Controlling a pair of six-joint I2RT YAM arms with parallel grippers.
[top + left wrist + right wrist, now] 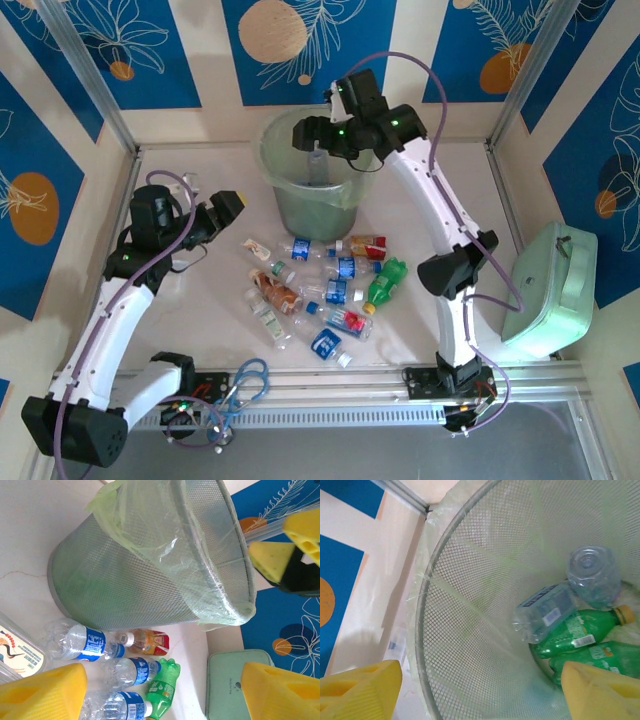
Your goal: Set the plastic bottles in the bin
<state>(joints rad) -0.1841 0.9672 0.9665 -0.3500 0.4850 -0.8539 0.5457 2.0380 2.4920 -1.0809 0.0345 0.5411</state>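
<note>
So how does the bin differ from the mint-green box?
The bin is round, open-topped, with see-through mesh walls and bottles inside; the mint-green box is rectangular, closed and opaque. The bin stands at the back centre; the box sits far right. Both are pale green.

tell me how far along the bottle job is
Done: at least four bottles lie inside the bin. In hand: nothing; right gripper open above the bin, left gripper open beside the pile. Left: about a dozen on the table.

Pale-green mesh bin (310,205); bottles (340,268) green, blue-labelled, possibly red.
</note>
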